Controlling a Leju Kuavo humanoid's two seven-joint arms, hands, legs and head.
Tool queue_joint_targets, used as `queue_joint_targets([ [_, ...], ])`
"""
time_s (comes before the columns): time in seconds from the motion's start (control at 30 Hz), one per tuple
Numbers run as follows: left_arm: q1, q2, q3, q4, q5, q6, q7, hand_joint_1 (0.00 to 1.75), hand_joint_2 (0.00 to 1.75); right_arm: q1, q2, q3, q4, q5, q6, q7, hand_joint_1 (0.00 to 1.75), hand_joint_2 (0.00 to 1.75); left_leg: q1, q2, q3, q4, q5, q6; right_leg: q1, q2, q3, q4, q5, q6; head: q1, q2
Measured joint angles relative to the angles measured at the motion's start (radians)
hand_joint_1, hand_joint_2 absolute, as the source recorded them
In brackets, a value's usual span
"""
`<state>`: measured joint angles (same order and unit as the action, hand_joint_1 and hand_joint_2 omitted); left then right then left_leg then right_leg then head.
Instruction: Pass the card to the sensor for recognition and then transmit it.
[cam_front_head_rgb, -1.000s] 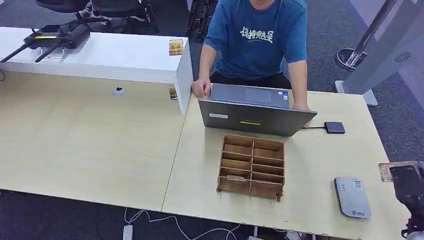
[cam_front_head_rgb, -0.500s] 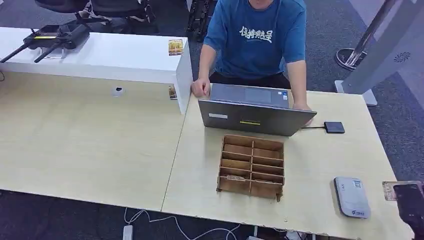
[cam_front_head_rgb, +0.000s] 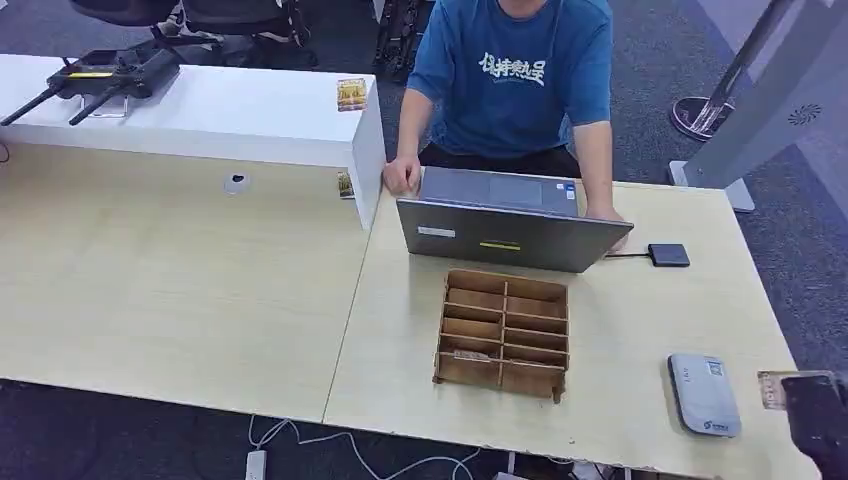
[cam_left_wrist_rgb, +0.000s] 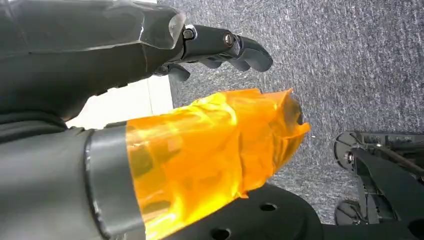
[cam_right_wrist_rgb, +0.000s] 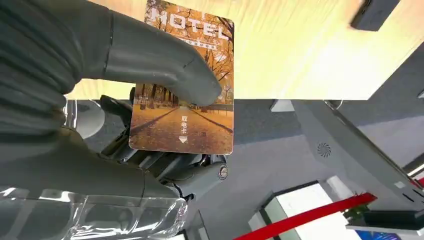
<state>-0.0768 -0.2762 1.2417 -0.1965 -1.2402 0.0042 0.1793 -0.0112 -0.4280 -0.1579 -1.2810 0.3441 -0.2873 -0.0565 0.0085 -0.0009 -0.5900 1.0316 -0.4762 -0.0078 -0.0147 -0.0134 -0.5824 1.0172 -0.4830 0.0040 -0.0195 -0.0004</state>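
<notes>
An orange hotel card (cam_right_wrist_rgb: 182, 115) with an autumn road picture is pinched by my right hand (cam_right_wrist_rgb: 100, 125), the thumb (cam_right_wrist_rgb: 160, 65) lying across its face. From the head view, that card (cam_front_head_rgb: 771, 388) and the right hand (cam_front_head_rgb: 820, 420) sit at the lower right, just off the table's right corner. The grey card sensor (cam_front_head_rgb: 705, 394) lies flat on the table a little to the left of the card. My left hand (cam_left_wrist_rgb: 150, 75) hangs over grey carpet with its fingers apart and nothing in it.
A wooden compartment tray (cam_front_head_rgb: 503, 332) stands mid-table, with a laptop (cam_front_head_rgb: 510, 228) behind it where a person in a blue shirt (cam_front_head_rgb: 515, 80) sits. A small black box (cam_front_head_rgb: 669, 255) lies right of the laptop. A white shelf (cam_front_head_rgb: 200, 110) runs along the back left.
My right hand with the card has dropped lower toward the bottom right corner of the head view. The sensor, the tray and the person have stayed put.
</notes>
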Motion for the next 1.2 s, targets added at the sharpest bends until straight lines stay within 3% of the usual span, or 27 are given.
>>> queue_joint_targets([
  [1.2, 0.000, 0.000, 0.000, 0.000, -0.010, 0.002, 0.000, 0.00, 0.00, -0.030, 0.077, 0.022, 0.113, 0.021, 0.006, -0.010, 1.75, 1.75, 0.000, 0.000, 0.000, 0.000, 0.000, 0.000, 0.000, 0.000, 0.000, 0.000, 0.000, 0.000, 0.000, 0.000],
])
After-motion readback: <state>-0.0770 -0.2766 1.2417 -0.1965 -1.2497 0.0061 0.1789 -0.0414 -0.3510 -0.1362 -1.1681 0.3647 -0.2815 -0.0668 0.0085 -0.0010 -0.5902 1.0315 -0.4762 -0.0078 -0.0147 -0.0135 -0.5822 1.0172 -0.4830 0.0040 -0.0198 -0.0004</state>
